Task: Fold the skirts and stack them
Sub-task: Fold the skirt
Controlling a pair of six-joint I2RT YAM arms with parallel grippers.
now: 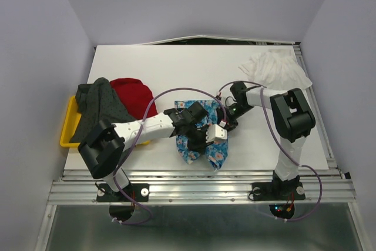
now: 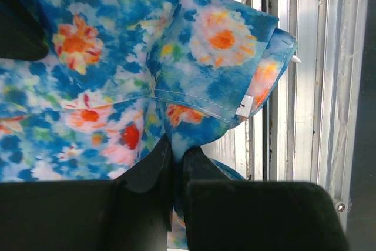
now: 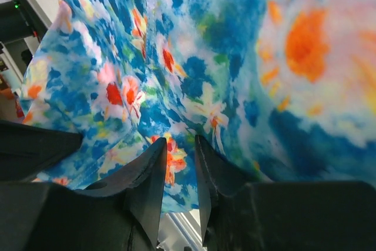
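Observation:
The blue skirt with red-and-white flowers (image 1: 189,148) lies bunched at the front middle of the table. My left gripper (image 1: 198,136) is over it and is shut on a fold of this skirt (image 2: 205,45), the cloth pinched between its dark fingers (image 2: 178,145). My right gripper (image 1: 222,129) is at the skirt's right side. Its fingers stand narrowly apart, and the flowered cloth (image 3: 235,57) drapes across their tips (image 3: 179,140). The white skirt (image 1: 273,69) lies crumpled at the back right. The red skirt (image 1: 132,95) and the dark grey dotted skirt (image 1: 100,107) lie at the left.
A yellow tray (image 1: 69,124) sits at the table's left edge, partly under the dark grey skirt. The metal rail of the table's front edge (image 2: 305,86) runs just beside the held cloth. Grey walls close in on both sides.

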